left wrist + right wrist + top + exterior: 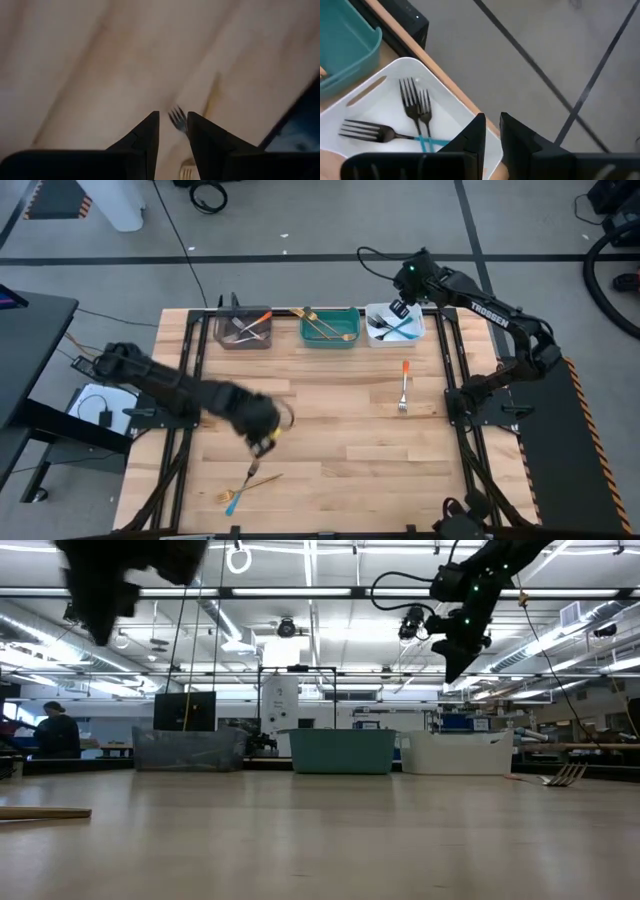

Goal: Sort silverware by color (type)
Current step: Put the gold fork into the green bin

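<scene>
My left gripper (268, 442) hangs open above the near left part of the table, fingers pointing down. Just nearer than it, a blue-handled fork (238, 495) and a gold one (258, 481) lie crossed on the wood. The left wrist view shows fork tines (177, 119) beyond my open fingers (173, 114). My right gripper (398, 308) is high over the white bin (415, 330), with a narrow gap and nothing in it (492, 116). Blue-handled forks (412, 107) lie in that bin. An orange-handled fork (404, 387) lies flat at mid-right.
Three bins stand in a row along the far edge. The grey one (222, 330) holds orange-handled pieces and the teal one (352, 320) holds gold ones. Black frame rails run along both table sides. A person (55, 730) stands far back in the room.
</scene>
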### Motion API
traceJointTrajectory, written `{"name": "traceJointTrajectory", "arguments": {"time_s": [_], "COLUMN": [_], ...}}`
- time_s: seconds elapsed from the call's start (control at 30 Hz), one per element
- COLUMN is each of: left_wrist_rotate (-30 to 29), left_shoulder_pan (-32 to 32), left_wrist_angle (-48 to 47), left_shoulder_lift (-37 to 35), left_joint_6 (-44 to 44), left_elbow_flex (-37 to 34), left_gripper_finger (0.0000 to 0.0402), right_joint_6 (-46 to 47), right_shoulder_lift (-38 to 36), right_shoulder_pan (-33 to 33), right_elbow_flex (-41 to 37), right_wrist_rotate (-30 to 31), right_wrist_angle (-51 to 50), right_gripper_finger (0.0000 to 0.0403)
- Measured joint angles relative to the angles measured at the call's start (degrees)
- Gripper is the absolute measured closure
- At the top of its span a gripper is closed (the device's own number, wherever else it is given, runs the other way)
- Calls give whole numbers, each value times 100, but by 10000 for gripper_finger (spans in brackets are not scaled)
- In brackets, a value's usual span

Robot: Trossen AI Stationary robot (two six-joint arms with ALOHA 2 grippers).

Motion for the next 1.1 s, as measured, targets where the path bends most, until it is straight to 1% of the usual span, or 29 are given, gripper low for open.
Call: {"name": "traceJointTrajectory", "arguments": {"time_s": [0.1,0.2,0.37,0.43,0.57,0.63,0.73,0.83,1.0,1.1], "left_wrist_rotate": [-222,-260,-253,-255,-256,-255,-257,-253,-246,-246], "left_shoulder_pan": [-670,-1180,-1879,-2068,-2236,-2240,-2236,-2236,-2245,-2264], "left_wrist_angle": [335,812,2163,2593,2901,2950,3262,3456,3413,3580], "left_shoulder_lift": [0,0,0,55,191,279,497,713,991,1173], "left_joint_6": [-246,-555,-564,-632,-745,-628,-595,-573,-621,-591], "left_elbow_flex": [-279,-658,-1372,-1585,-1694,-1694,-1689,-1687,-1687,-1687], "left_gripper_finger": [292,292,292,292,292,292,292,292,292,292], "right_joint_6": [354,744,1120,1278,1450,1528,1656,1698,1698,1698], "right_shoulder_lift": [4,9,9,9,9,9,11,13,13,13], "right_shoulder_pan": [22,82,239,328,508,593,708,815,968,1013], "right_elbow_flex": [0,0,0,0,0,0,0,0,0,0], "right_wrist_rotate": [-15,-91,-466,-505,-497,-496,-488,-472,-470,-469], "right_wrist_angle": [-98,-219,-534,-714,-1116,-1251,-1397,-1458,-1479,-1479], "right_gripper_finger": [339,339,339,339,339,339,339,339,339,339]}}
